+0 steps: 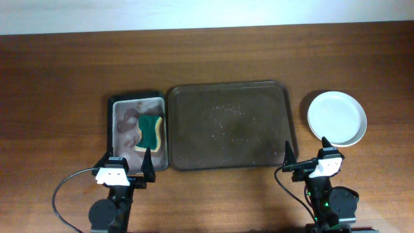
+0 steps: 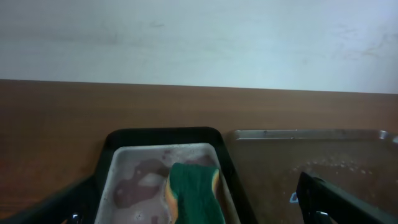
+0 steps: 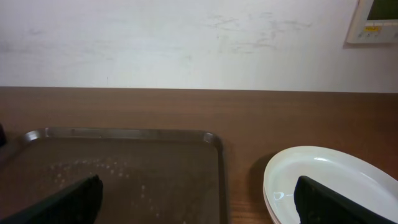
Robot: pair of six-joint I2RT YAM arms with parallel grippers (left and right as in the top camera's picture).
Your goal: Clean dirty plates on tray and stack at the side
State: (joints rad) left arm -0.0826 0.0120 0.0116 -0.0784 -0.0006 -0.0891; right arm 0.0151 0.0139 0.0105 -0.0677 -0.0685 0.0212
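Observation:
The dark brown tray (image 1: 228, 90) lies at the table's middle with water droplets on it and no plates; it also shows in the left wrist view (image 2: 323, 149) and the right wrist view (image 3: 124, 162). The plain white plates (image 1: 336, 118) sit stacked on the table right of the tray, also in the right wrist view (image 3: 329, 180). My left gripper (image 1: 124, 166) is open and empty near the front edge, below the grey pan. My right gripper (image 1: 305, 155) is open and empty, below the tray's right corner and the plates.
A grey metal pan (image 1: 124, 107) with a black rim stands left of the tray, holding murky water and a green and yellow sponge (image 1: 150, 131), also in the left wrist view (image 2: 194, 190). A white wall rises behind the table.

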